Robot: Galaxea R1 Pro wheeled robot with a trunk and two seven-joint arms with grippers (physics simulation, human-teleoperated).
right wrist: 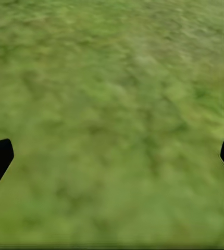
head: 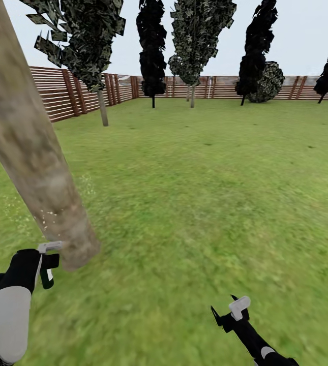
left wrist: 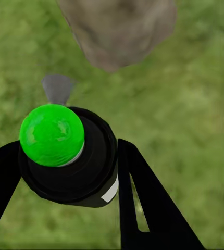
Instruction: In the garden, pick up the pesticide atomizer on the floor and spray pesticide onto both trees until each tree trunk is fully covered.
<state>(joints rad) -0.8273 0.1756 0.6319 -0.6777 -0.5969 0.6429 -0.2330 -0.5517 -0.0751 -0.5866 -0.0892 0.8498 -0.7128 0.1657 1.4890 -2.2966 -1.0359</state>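
In the garden, a thick pale mottled tree trunk point(head: 29, 152) slants across the left of the head view, and its base point(left wrist: 120, 31) also shows in the left wrist view. My left gripper point(head: 47, 264) is shut on the pesticide atomizer point(left wrist: 65, 156), a black body with a bright green cap and a grey nozzle pointing at the trunk base close ahead. Faint pale specks dot the trunk and the grass near it. My right gripper point(head: 225, 306) hangs open over bare lawn point(right wrist: 112, 104). A second pale-trunked tree point(head: 103, 108) stands by the left fence. The paved floor is out of view.
Green lawn point(head: 209, 193) stretches ahead to a brown slatted fence point(head: 57, 96). Black cone-shaped trees point(head: 152, 51) and a further grey-green tree point(head: 194, 46) line the far fence, with a round shrub point(head: 268, 81) at the back right.
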